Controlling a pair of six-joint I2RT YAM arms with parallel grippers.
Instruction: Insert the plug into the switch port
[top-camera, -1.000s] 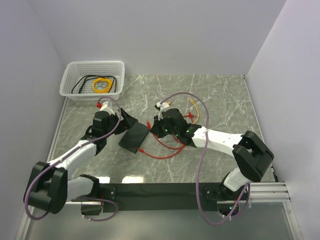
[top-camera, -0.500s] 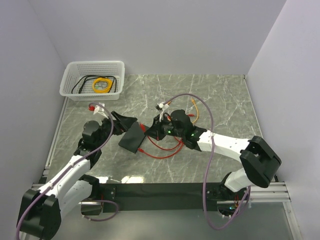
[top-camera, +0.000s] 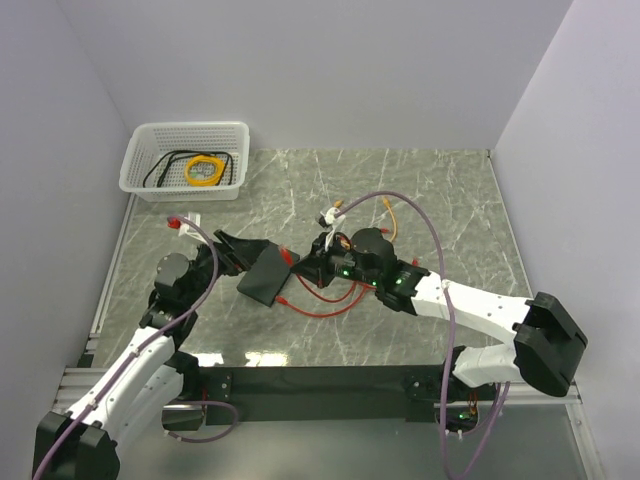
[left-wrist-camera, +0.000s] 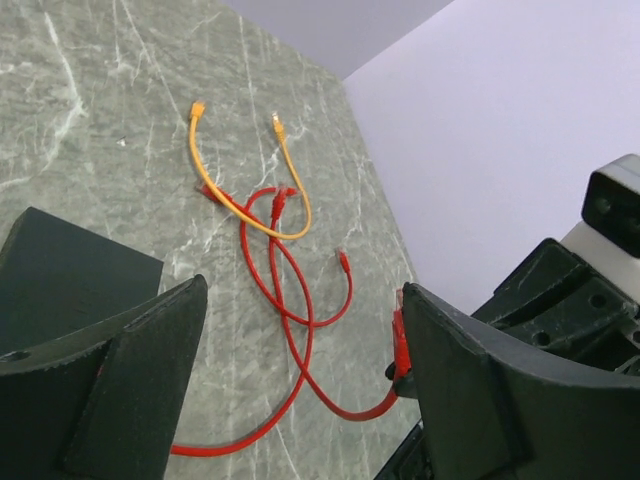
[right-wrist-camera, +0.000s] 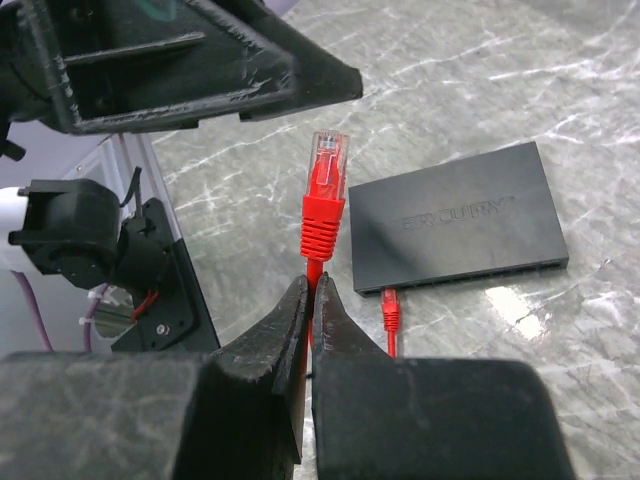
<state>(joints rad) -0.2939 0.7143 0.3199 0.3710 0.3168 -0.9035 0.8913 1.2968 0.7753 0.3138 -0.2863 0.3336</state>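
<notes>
High above the table, the right gripper (right-wrist-camera: 310, 290) pinches the red cord (right-wrist-camera: 316, 268) below its upright plug (right-wrist-camera: 325, 190); the left gripper (left-wrist-camera: 300, 300) has its jaws wide apart.

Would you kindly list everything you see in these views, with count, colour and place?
table: one, grey-green marble, under everything.
basket: one, white mesh, far left corner of the table.
yellow coil: one, yellow, inside the basket.
black cable: one, black, inside the basket.
switch box: one, matte black, flat on the table between the arms.
plug: one, red boot with a clear tip, upright above the right claw.
red cord: count unclear, red, tangled on the table right of the switch box.
orange-yellow cord: one, orange-yellow, on the table beyond the red tangle.
left claw: one, black, open, holding nothing.
right claw: one, black, shut just below the plug's boot.
</notes>
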